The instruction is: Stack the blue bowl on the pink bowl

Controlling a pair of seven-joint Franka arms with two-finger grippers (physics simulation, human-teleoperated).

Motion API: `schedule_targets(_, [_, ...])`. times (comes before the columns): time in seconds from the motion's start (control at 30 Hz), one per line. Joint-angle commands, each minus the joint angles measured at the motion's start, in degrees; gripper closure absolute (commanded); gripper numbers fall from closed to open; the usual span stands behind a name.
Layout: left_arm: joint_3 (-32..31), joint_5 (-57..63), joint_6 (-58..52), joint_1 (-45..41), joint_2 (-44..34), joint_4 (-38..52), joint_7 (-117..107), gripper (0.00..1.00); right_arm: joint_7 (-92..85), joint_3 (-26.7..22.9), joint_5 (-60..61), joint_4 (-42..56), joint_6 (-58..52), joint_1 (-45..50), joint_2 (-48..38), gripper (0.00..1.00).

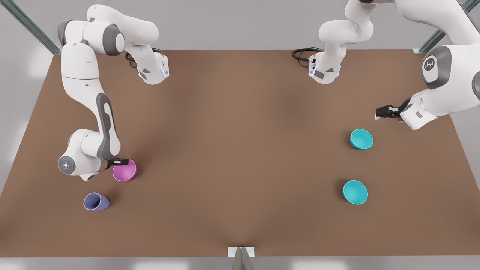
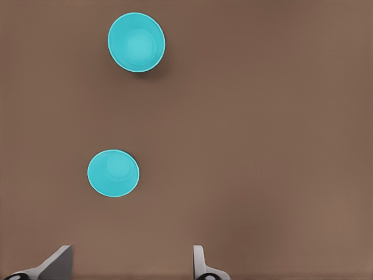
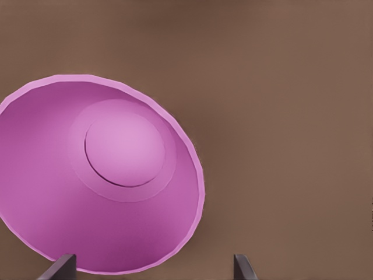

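1. The pink bowl (image 1: 125, 170) stands upright on the brown counter (image 1: 232, 157), at about 8 o'clock from the counter's middle in the front view; it is a plain magenta plastic bowl, round, with sloping walls and a flat circular base ringed by a shallow step, seen clearly in the right wrist view (image 3: 111, 175).
2. The right gripper (image 1: 120, 162) sits at the pink bowl's rim, at roughly 11 o'clock of the bowl in the front view; its fingers (image 3: 61, 267) are spread apart, and one of them lies over the bowl's edge; whether they touch the rim I cannot tell.
3. Two teal bowls stand upright on the opposite side of the counter; they look alike, plain turquoise, round, about the pink bowl's size.
4. The farther blue bowl (image 1: 362, 139) is at about 3 o'clock from the counter's middle; the second teal bowl (image 1: 355, 192) is at about 4 o'clock, well apart from the first; in the left wrist view they appear as (image 2: 113, 173) and (image 2: 136, 42).
5. The left gripper (image 1: 383, 112) hovers above the counter at about 1 o'clock of the farther blue bowl, near it but apart; its fingers (image 2: 57, 263) are open and hold nothing.
6. A lavender-blue cup (image 1: 96, 201) stands upright at about 7 o'clock of the pink bowl, near it but not touching.
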Motion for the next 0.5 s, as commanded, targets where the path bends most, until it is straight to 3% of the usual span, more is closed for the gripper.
schedule_targets(0.0, [-0.05, -0.06, -0.01, -0.04, -0.04, -0.01, 0.53, 0.0, -0.99, -0.03, 1.48, 0.04, 7.94, -0.37, 0.68, 0.0])
schedule_targets(0.4, [-1.54, -0.06, -1.07, -0.39, 0.75, -0.01, 0.53, 0.0, -0.46, 0.06, 1.39, -2.86, 8.29, -0.55, 2.17, 0.0])
schedule_targets(0.43, [-1.46, -0.06, -1.07, -0.39, 0.83, -0.01, 0.62, 0.0, -0.46, 0.15, 1.39, -2.59, 8.29, -0.55, 2.52, 0.01])
schedule_targets(0.47, [-1.54, 0.03, -1.07, -0.3, 0.92, -0.01, 0.62, 0.0, -0.46, 0.15, 1.39, -2.5, 8.21, -0.55, 2.35, 0.12])
